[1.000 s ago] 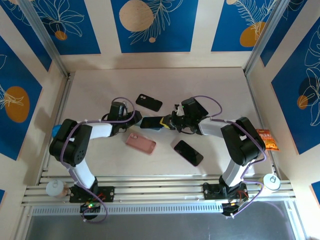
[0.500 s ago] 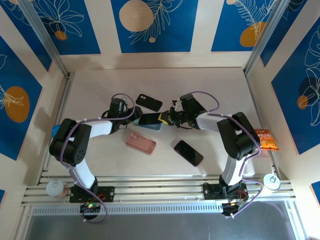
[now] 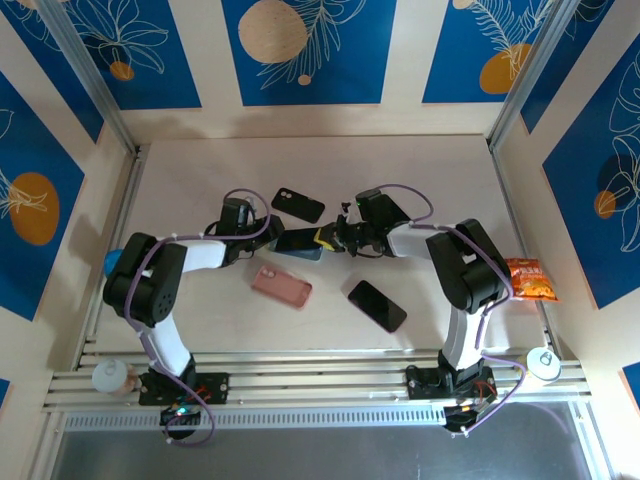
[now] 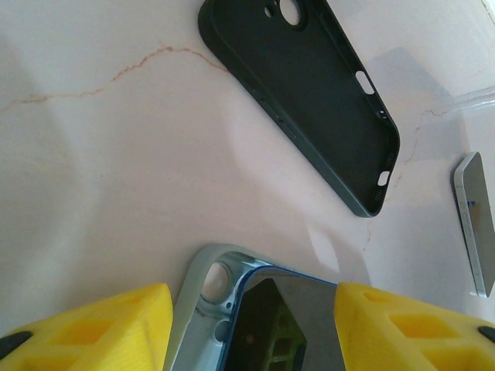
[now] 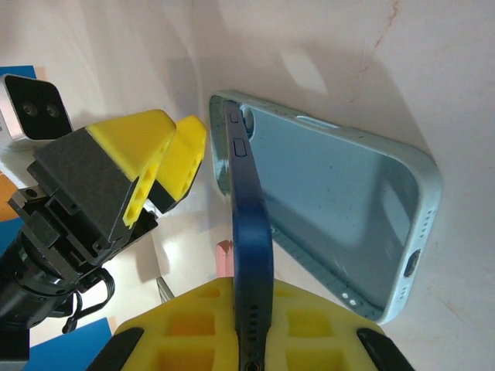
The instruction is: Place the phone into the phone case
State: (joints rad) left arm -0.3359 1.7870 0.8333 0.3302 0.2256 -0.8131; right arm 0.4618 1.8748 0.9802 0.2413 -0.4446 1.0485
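Nearer the arms than the light-blue case (image 5: 340, 201), a black handset (image 3: 377, 305) lay flat. Over the case the right gripper (image 5: 249, 321) pinched the blue phone (image 5: 251, 224) by its end, tilted on edge, its lower side at the case's rim. The left gripper (image 4: 251, 309) straddled the case's camera-hole end, jaws apart; whether it clamped, I could not tell. The phone looked rigid, slick and breakable, best held by its edges. Beyond lay a dark case (image 4: 309, 100).

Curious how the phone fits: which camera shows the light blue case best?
The right wrist view: the light blue case lies open, nearly whole. The left wrist view catches its camera-hole corner; from above it is small, half under the phone.
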